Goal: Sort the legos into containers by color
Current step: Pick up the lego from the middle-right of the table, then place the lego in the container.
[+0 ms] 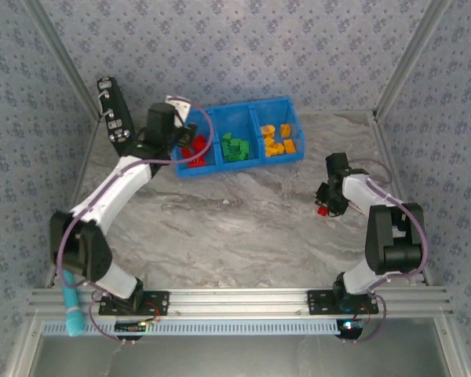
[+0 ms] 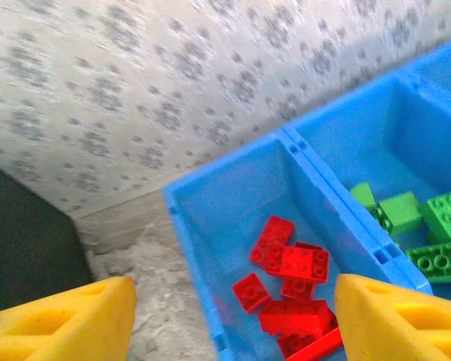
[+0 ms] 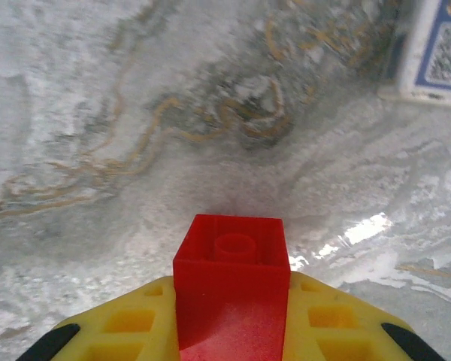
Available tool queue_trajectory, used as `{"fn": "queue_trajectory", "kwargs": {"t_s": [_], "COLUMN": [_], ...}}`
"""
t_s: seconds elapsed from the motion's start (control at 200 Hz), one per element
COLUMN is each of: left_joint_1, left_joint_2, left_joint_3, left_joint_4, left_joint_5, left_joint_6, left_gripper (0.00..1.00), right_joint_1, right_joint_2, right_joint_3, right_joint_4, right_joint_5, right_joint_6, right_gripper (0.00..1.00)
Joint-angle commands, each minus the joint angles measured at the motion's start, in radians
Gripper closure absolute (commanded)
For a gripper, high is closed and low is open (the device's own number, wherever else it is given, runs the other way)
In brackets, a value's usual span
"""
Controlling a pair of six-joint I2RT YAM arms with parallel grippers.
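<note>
Right wrist view has the right gripper (image 3: 231, 331) pinching a red lego (image 3: 231, 259) down near the marble table (image 3: 98, 113). Over at the blue tray (image 1: 243, 166), the left gripper (image 2: 233, 323) hangs spread above the red pile (image 2: 289, 271) in the left compartment. The green legos (image 1: 235, 148) and orange-yellow legos (image 1: 279, 141) sit in the other two.

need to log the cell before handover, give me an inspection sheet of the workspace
surface: marble-patterned table
job's things: blue tray at the back; red legos in its left compartment, green legos in the middle, orange-yellow legos on the right; one red brick out on the table's right side
clutter: black case back left; teal object at near left edge
grippers: left gripper open above the red legos; right gripper shut on the red brick
cables: purple cables loop along both arms
surroundings: patterned walls, aluminium rail in front
</note>
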Motion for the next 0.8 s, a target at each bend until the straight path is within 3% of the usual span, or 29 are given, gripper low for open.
{"fn": "queue_trajectory", "kwargs": {"t_s": [0.0,0.325,0.51,0.795], "left_joint_1": [0.059,0.248,0.274,0.292], "left_joint_2": [-0.112,-0.424,-0.526,-0.634], "left_joint_3": [-0.011,-0.215,-0.304,-0.403], "left_joint_4": [-0.134,-0.179,-0.175,-0.168], "left_joint_5": [0.037,0.118,0.146,0.159], "left_joint_6": [-0.074,-0.138,-0.140,-0.155], "left_gripper": [0.30,0.27,0.25,0.22], "right_joint_1": [0.045,0.309,0.437,0.539], "right_joint_2": [-0.034,0.095,0.241,0.498], "right_joint_3": [0.101,0.588,0.777,1.018], "right_joint_4": [-0.024,-0.024,0.100,0.301], "right_joint_5": [0.014,0.107,0.150,0.092], "right_joint_6": [-0.047,-0.233,-0.364,-0.478], "right_gripper": [0.77,0.78,0.80,0.80]}}
